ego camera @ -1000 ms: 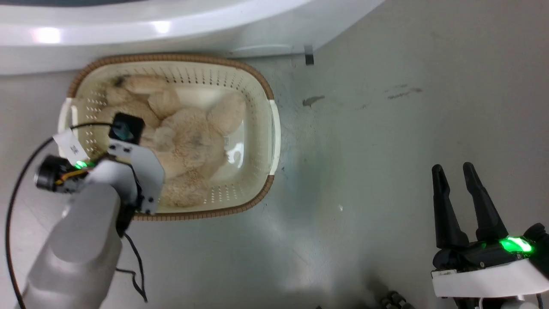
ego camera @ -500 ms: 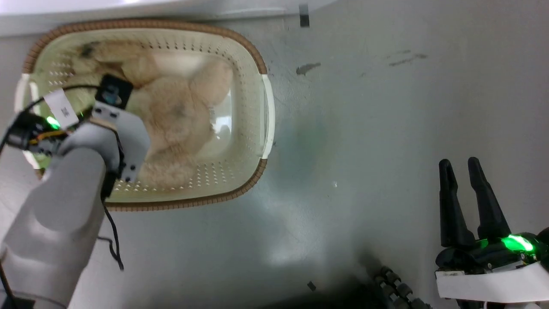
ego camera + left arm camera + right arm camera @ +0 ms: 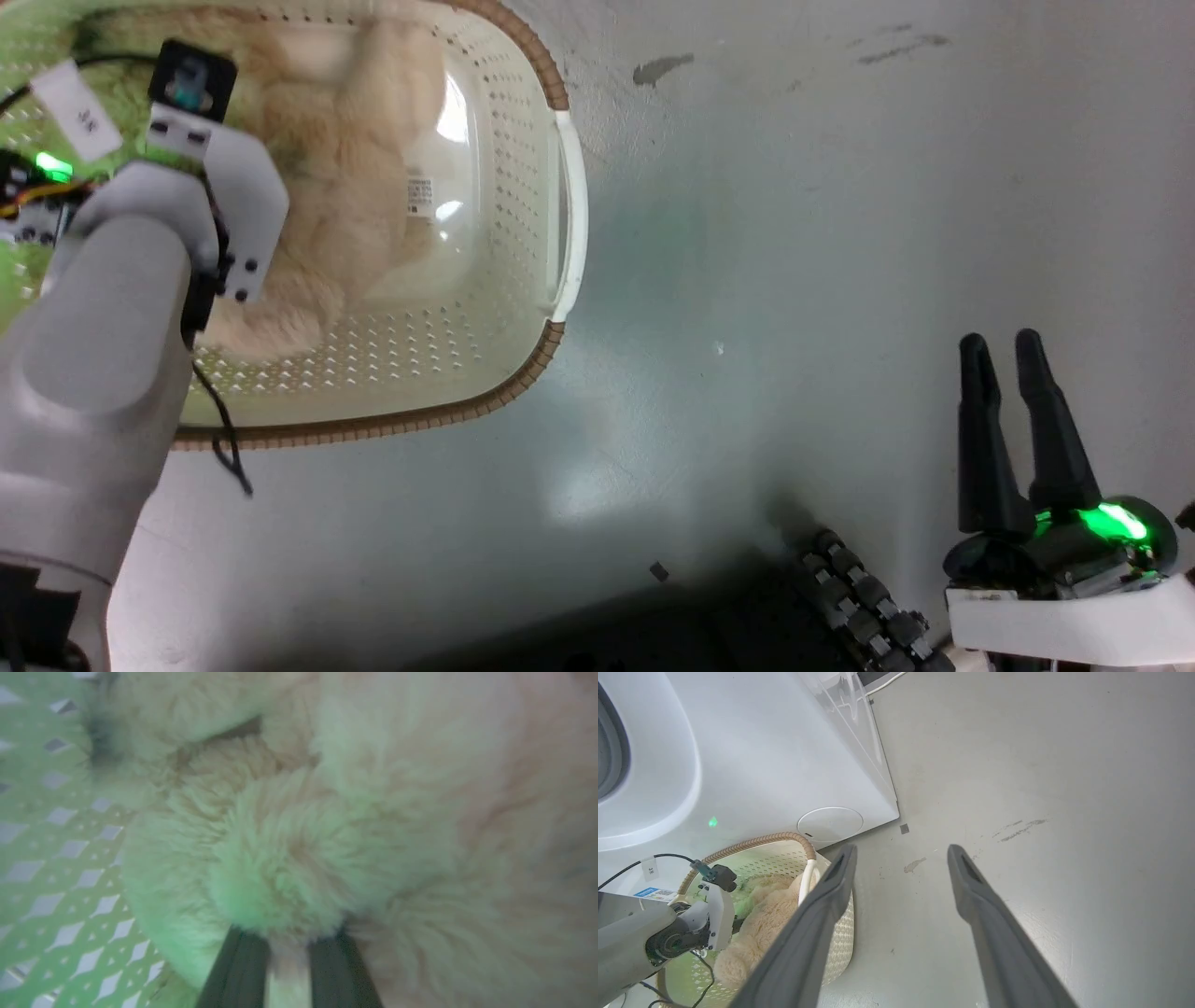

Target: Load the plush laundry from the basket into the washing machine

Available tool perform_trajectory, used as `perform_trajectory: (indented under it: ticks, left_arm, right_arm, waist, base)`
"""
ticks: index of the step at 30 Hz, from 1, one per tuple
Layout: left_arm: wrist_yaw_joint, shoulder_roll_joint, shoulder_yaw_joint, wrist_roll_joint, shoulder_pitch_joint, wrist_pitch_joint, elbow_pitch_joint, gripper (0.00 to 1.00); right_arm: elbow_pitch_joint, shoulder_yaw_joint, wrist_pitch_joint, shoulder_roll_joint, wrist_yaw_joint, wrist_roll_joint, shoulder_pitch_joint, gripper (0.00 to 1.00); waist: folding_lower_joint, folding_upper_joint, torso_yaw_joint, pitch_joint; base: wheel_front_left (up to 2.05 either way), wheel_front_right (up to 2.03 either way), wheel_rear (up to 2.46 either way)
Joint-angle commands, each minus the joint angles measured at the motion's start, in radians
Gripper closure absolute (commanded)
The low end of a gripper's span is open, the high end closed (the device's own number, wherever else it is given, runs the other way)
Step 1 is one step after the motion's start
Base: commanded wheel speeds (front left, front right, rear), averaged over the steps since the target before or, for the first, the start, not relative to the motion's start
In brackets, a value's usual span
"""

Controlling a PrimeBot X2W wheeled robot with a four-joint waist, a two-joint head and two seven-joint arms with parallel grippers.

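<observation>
Left jaws newly narrow around shaggy cream plush laundry (image 3: 289, 858)

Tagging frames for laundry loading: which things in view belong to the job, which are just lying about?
Job: plush laundry, basket, washing machine, left claw shut on the fur.
Lying about: floor stain, square floor marker.

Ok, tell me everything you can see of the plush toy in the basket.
The plush toy is a large cream-beige stuffed animal with shaggy fur and stubby limbs, lying slumped in the perforated basket, filling much of it. The left tool pinches a tuft of fur between its two dark fingers, tips buried.
</observation>
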Motion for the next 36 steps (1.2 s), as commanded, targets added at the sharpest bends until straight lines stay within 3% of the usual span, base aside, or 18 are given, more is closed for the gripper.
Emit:
perform_trajectory:
  ticks: [1,8,18,24,36]
  left_arm:
    - [-0.005,0.022,-0.007,-0.007,0.007,0.022,0.038,1.00]
    - [-0.010,0.014,-0.044,0.007,0.013,0.053,0.015,1.00]
    - [-0.004,-0.051,-0.100,0.010,0.077,0.027,0.013,1.00]
    - [-0.008,-0.114,-0.112,-0.018,0.112,-0.044,0.020,1.00]
    - [-0.064,-0.262,-0.101,-0.124,0.181,-0.268,0.071,1.00]
  right_arm:
    - [-0.006,0.003,-0.009,0.000,-0.001,0.011,-0.017,0.00]
    - [0.028,0.015,-0.009,0.000,-0.001,0.014,-0.076,0.00]
    - [0.119,0.007,-0.009,0.000,-0.001,0.018,-0.123,0.00]
    - [0.179,-0.017,-0.009,0.000,-0.001,0.008,-0.132,0.00]
    - [0.289,-0.076,-0.009,0.000,-0.001,-0.051,-0.076,0.00]
  waist:
    - [0.0001,-0.0001,-0.003,0.008]
    - [0.0001,-0.0001,0.014,-0.029]
    - [0.0001,-0.0001,0.068,-0.173]
    - [0.0001,-0.0001,0.123,-0.296]
    - [0.0001,-0.0001,0.288,-0.581]
  base:
    - [0.00,0.00,0.00]
    - [0.00,0.00,0.00]
    - [0.00,0.00,0.00]
    - [0.00,0.00,0.00]
    - [0.00,0.00,0.00]
